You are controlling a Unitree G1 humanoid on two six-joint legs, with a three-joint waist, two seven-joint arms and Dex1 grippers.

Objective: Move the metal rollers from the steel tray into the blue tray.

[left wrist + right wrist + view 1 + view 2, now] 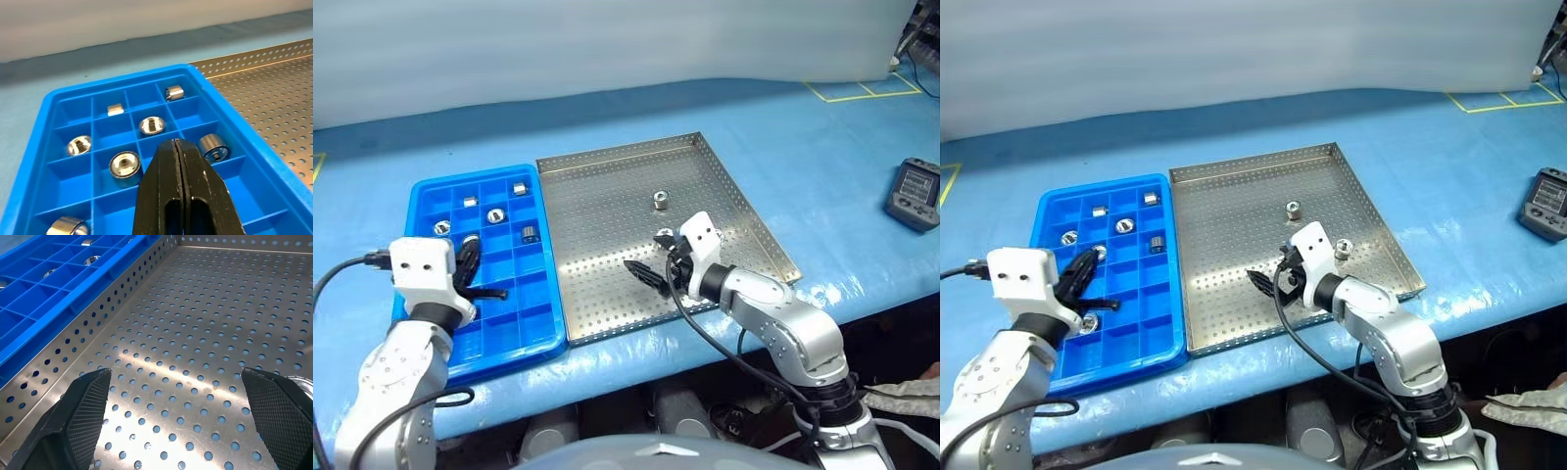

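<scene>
**Rollers split between two trays, left fingers shut and empty**

Small shiny silver cylinders with a centre hole, some standing on end, some lying on their side. Nearest in the blue tray (431,201): one roller (68,226) in a front compartment, just by the left gripper (177,143), whose two black fingers press flat together with nothing between them, hovering above the grid. Just beyond the fingertips, a roller (125,166) on end and another (214,146) tilted on its side, each in its own square. Farther back, one (79,145) toward the outer wall and one (152,124) mid-row; in the farthest row, two small ones (115,109) and (173,91). Another roller in a near compartment, mostly hidden by the left gripper; remaining compartments bare blue.

Touching the blue tray's long side, the steel tray (607,166), perforated bottom, low rim. Over its near half, the right gripper (656,259) with fingers (83,406) spread wide, holding nothing, above bare metal. Just beside that hand, a roller (1342,248) near the outer rim; another (661,201) upright toward the middle, farther back.

Beyond and off to the right on the blue table cover (803,147), a dark handheld device (915,193), well apart from both trays; yellow tape (862,93) at the far corner.
</scene>
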